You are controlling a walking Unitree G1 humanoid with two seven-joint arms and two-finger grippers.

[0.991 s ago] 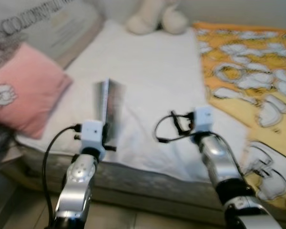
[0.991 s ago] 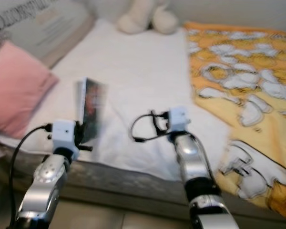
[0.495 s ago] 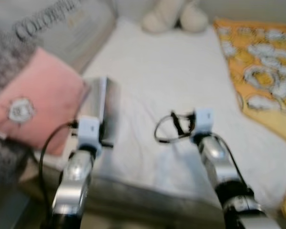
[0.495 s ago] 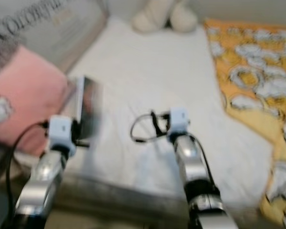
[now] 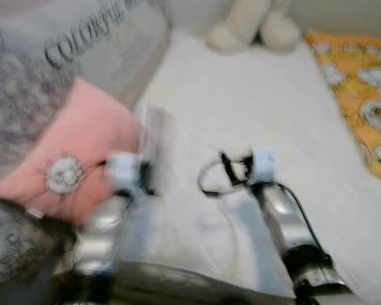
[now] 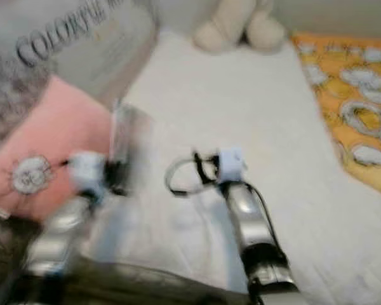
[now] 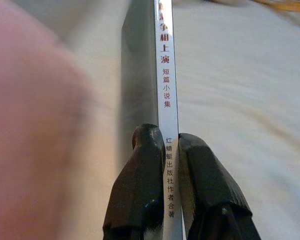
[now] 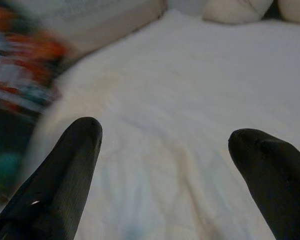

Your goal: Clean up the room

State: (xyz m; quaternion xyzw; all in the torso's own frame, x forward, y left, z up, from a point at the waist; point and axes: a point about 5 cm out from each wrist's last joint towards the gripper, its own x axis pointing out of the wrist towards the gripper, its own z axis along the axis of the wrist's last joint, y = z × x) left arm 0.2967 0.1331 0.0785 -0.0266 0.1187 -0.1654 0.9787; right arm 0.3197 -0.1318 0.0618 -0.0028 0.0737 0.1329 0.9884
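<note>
The camera has swung left, so the pink pillow (image 5: pixel 70 165) now looms larger beside the left pincer (image 7: pixel 170 145), which stays clamped on a thin book (image 7: pixel 162 75) held upright over the bed (image 5: pixel 254 101). The right pincer (image 8: pixel 165 137) hovers over the bed too, fingers spread wide, farther from the pillow than the book.

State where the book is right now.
The book is clamped spine-up in the left gripper, held over the white bed beside the pink pillow.

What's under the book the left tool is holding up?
The left tool grips the book upright by its spine. Beyond and below it lie the white bed sheet and, beside it, the pink pillow. Anything directly beneath is hidden by the book and blur.
</note>
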